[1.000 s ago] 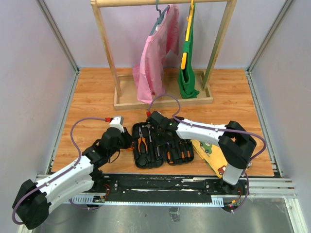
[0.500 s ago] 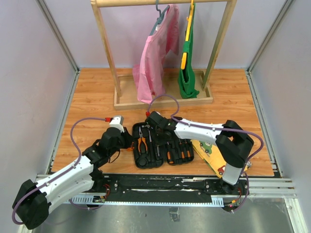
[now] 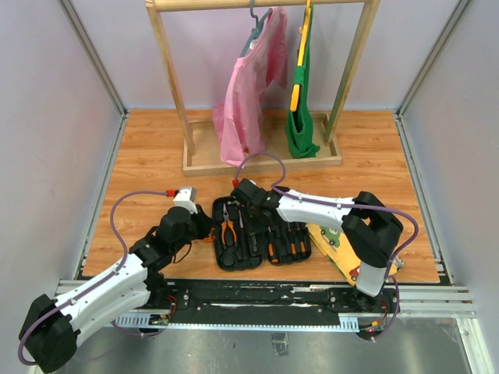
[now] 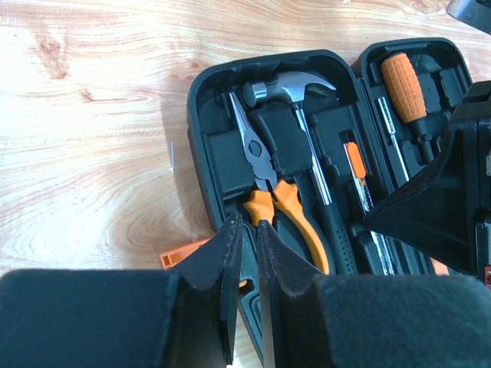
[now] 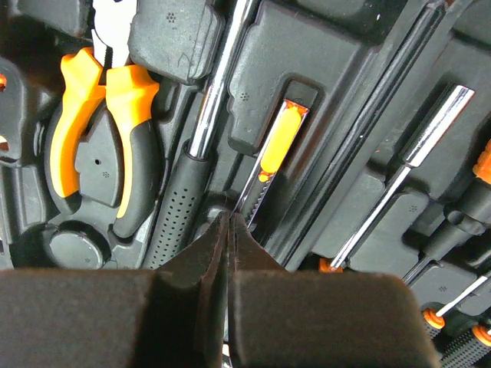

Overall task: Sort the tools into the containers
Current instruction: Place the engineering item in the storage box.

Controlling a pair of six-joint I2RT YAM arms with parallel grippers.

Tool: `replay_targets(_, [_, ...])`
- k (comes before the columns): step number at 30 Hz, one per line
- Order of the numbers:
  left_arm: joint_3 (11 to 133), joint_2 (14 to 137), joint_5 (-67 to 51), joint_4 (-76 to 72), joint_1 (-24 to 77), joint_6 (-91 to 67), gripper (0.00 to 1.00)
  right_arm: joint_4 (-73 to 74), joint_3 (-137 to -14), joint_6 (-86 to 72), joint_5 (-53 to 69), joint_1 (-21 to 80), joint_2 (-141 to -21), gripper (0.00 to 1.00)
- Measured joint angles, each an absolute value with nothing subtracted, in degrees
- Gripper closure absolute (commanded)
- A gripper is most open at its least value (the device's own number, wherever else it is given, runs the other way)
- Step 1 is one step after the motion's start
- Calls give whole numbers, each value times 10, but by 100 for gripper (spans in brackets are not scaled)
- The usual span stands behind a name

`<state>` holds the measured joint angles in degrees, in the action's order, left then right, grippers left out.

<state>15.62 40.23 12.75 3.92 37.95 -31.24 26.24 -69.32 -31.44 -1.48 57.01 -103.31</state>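
Note:
The black tool case [image 3: 253, 262] lies open near the table's front edge. In its moulded slots rest the orange-handled pliers [image 4: 285, 208], the hammer [image 4: 288, 87], a small knife with an orange slider [image 5: 276, 149] and orange-handled screwdrivers [image 3: 285, 246]. My left gripper [image 4: 247, 230] is at the case's left side, its jaws nearly shut and empty above the case's rim [image 4: 196, 115] beside the orange latch [image 4: 180, 253]. My right gripper [image 5: 230, 218] hovers low over the case's middle. It is shut and holds nothing, its tips between the hammer's handle [image 5: 178, 211] and the knife.
A flat yellow picture board [image 3: 337, 243] lies just right of the case, under my right arm. A wooden clothes rack [image 3: 261, 160] with pink and green garments stands at the back. Grey walls close in both sides.
My right gripper's jaws have come fully together, and that arm has shifted slightly left over the case. My left gripper has stayed in place above the rim.

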Motion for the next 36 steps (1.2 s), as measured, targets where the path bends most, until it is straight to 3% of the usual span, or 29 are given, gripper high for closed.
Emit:
replay_targets(13, [154, 398, 128, 37, 380, -312, 82, 272, -701, -314, -15, 570, -1040, 98])
replay_targets(23, [153, 390, 128, 37, 380, -313, 81, 290, -719, -279, 4, 570, -1039, 78])
replay_targets(30, [152, 368, 131, 38, 380, -316, 78, 302, -739, -249, 21, 570, -1009, 70])
replay_targets(36, [150, 358, 134, 52, 380, -341, 67, 275, -697, -230, -8, 570, -901, 63])
